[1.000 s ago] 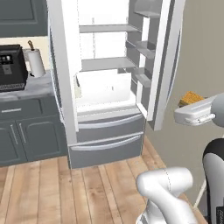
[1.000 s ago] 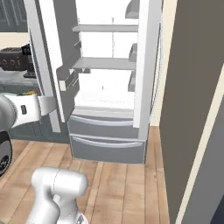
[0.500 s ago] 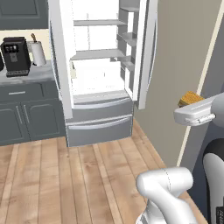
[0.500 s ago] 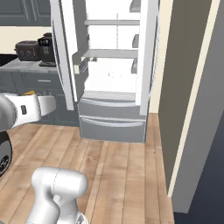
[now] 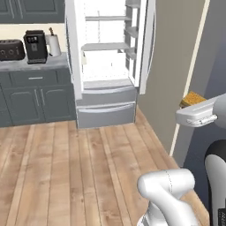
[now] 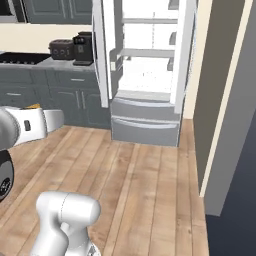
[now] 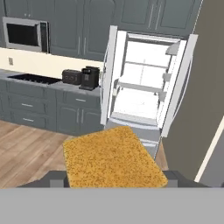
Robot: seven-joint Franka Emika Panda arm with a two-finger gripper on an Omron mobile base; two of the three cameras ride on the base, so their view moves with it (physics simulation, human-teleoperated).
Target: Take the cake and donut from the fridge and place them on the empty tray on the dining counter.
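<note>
Compared with a second ago, the whole scene sits differently in both base views, so the base and its cameras are what move: the fridge (image 5: 108, 62) with its doors open now stands smaller and farther back, with more wooden floor (image 5: 66, 167) in front of it. The wall counter (image 5: 31, 66) with the coffee machine (image 5: 35, 46) and toaster (image 5: 11, 49) shows more fully beside it. A beige wall (image 5: 174, 66) is still on the right side of the left base view.
</note>
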